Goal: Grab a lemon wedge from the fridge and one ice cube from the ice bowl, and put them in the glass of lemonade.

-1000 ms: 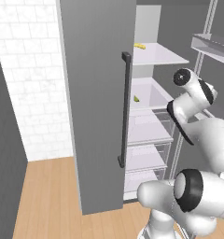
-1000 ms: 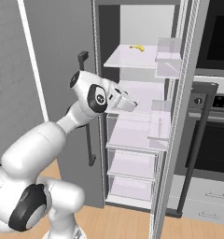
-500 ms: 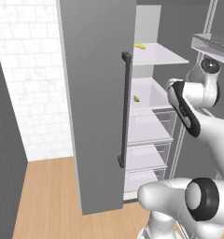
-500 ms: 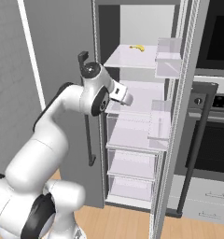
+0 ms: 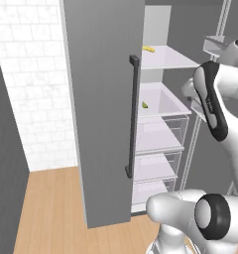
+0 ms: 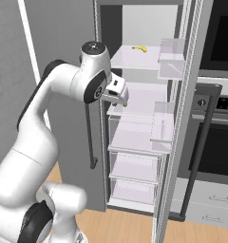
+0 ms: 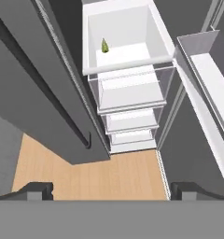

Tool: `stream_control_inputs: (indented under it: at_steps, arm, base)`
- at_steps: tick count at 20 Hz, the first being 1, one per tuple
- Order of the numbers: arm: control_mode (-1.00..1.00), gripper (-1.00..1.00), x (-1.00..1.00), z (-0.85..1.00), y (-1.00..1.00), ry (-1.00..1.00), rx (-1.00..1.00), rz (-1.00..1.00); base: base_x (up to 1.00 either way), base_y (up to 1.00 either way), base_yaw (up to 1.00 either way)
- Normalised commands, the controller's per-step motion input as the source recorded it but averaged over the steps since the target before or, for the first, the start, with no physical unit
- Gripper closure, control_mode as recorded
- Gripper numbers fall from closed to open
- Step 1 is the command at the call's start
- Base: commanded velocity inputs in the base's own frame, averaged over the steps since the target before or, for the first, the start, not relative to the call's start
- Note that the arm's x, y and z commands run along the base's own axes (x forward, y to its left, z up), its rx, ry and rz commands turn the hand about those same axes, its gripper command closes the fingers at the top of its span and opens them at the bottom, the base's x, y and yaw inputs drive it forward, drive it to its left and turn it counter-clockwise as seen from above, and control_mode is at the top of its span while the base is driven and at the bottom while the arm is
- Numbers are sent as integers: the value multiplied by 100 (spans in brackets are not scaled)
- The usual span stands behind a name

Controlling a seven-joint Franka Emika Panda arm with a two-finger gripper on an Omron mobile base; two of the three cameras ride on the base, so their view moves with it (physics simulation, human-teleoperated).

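The tool point(image 7: 104, 190) hangs wide open, empty. The lemon wedge point(image 7: 105, 45) sits at 12 o'clock, probably deep on the fridge point(image 7: 128, 56) shelf; reaching in risks clipping the door.

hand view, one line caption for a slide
Open fingers look down into the fridge at the lemon wedge.

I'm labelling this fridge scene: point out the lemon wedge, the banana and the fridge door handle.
lemon wedge point(image 7: 104, 45): hand view, middle of the wedge.
banana point(image 6: 139, 48): right base view, middle of its curve.
fridge door handle point(image 5: 133, 116): left base view, middle of the bar.
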Motion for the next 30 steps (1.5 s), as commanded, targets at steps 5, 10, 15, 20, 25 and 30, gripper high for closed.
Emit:
stream_control_inputs:
  at_steps: [5,10,15,20,25,30]
  arm:
    - [-100,-100,-99,0,71,2,-1,1]
    - [-100,-100,-79,-26,50,10,-7,0]
    - [-100,-100,-53,-8,18,19,-4,0]
    - [-100,-100,-3,-23,7,0,-2,0]
    - [-100,-100,-13,-33,12,0,-3,0]
    - [-100,-100,-7,-21,6,0,-1,0]
  base:
    - [0,0,0]
    - [0,0,0]
    - [0,0,0]
    - [0,0,0]
    - [0,0,0]
    - [0,0,0]
